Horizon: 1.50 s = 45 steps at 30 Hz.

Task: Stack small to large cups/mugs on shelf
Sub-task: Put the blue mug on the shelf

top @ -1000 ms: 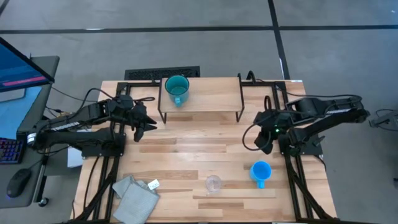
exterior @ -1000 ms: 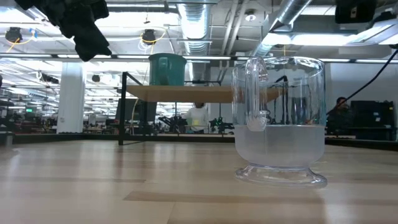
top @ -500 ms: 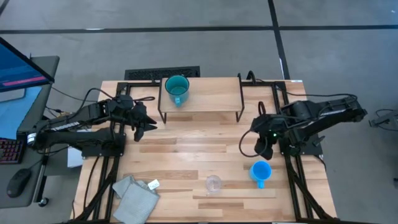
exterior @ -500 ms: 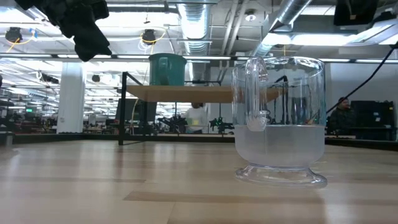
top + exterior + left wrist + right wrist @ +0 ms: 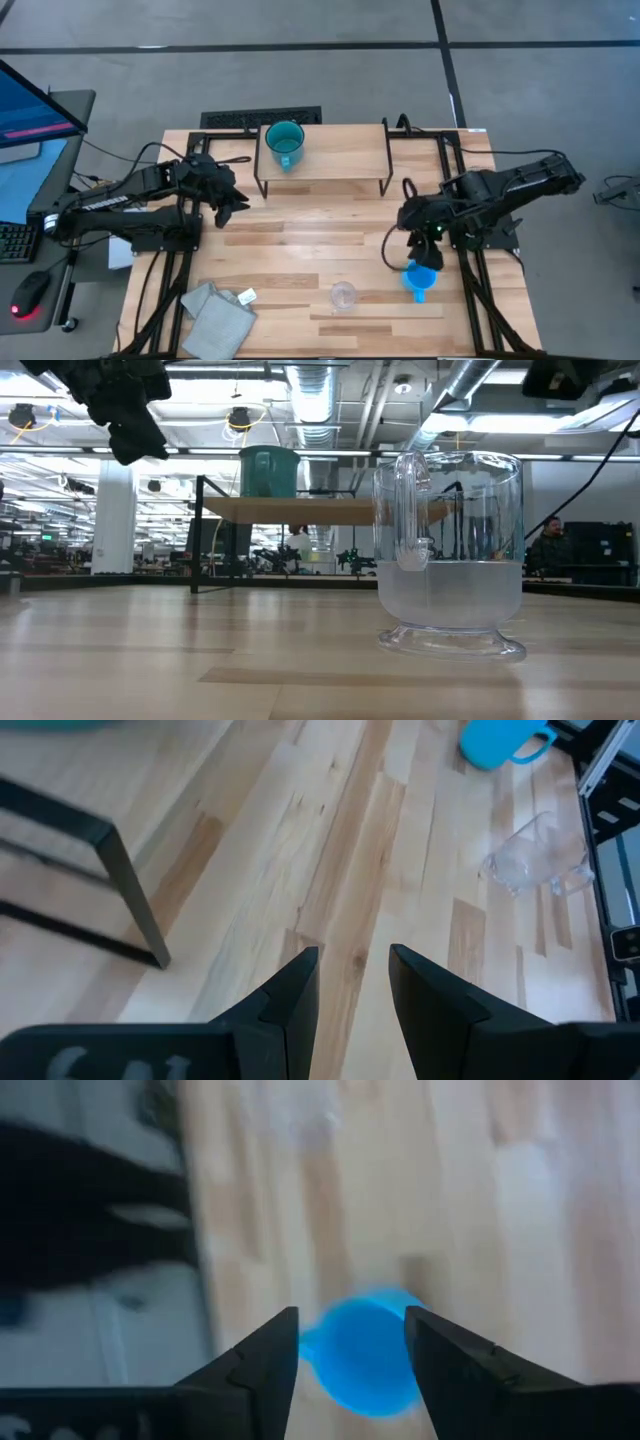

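The teal mug (image 5: 285,143) stands upright on the shelf (image 5: 335,152) at the table's far edge, also seen in the low view (image 5: 268,470). Near the front right, the blue mug (image 5: 421,279) rests on its base on the tabletop. The clear cup (image 5: 343,295) stands left of it and fills the low view (image 5: 450,555). My right gripper (image 5: 352,1330) is open just above the blue mug (image 5: 365,1352), its fingers on either side without touching. My left gripper (image 5: 352,970) hovers open at the shelf's left end (image 5: 228,205), with nothing between its fingers.
A folded grey cloth (image 5: 218,311) lies at the front left corner. The shelf's black metal legs (image 5: 125,885) stand close to my left gripper. Bare wood (image 5: 300,240) stretches between the shelf and the cups.
My right gripper has moved toward the table's near edge and down, from beside the shelf's right end to just over the blue mug. My left gripper has barely moved. The mugs and the cup have stayed in place.
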Each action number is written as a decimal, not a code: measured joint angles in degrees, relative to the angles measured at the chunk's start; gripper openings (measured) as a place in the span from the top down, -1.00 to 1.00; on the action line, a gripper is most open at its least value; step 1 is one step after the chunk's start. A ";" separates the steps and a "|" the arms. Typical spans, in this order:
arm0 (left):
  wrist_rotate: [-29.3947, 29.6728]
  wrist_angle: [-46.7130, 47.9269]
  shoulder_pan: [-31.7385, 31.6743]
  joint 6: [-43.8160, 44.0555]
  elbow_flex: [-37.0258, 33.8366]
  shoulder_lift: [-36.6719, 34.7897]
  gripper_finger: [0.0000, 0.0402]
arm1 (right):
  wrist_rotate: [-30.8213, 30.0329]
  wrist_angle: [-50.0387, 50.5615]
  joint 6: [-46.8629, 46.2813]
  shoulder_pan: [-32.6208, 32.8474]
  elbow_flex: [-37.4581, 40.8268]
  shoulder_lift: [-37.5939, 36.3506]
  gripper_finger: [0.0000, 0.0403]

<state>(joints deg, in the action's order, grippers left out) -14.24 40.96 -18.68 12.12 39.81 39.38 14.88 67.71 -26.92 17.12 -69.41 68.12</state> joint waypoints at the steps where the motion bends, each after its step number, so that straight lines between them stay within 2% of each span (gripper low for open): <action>1: -0.02 0.31 0.00 0.50 0.00 -0.02 0.43 | -1.58 2.17 1.35 1.01 0.09 0.44 -0.04; 5: 0.00 1.03 0.00 1.10 0.00 -0.02 0.43 | -7.01 8.51 4.92 5.30 0.14 3.42 -0.01; 8: 0.02 0.96 0.00 1.17 0.00 0.00 0.43 | -9.15 9.22 5.11 7.87 0.07 5.74 0.02; 18: 0.04 0.71 0.02 2.08 0.00 -0.02 0.43 | -9.41 8.34 5.05 12.12 0.11 14.71 0.08; 22: 0.04 0.73 0.01 2.10 0.00 0.00 0.43 | -9.70 6.02 4.97 12.86 2.46 17.12 0.08; 38: -0.02 0.71 0.02 3.23 0.00 0.00 0.43 | -10.55 -6.60 0.11 12.75 16.74 9.43 0.12; 45: 0.35 0.61 0.02 4.17 0.00 0.00 0.43 | -11.06 -8.30 0.20 12.37 18.40 9.42 0.20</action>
<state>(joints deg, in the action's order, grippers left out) -13.89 41.57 -18.65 16.29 39.81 39.38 3.82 59.40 -26.72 29.49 -51.01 77.54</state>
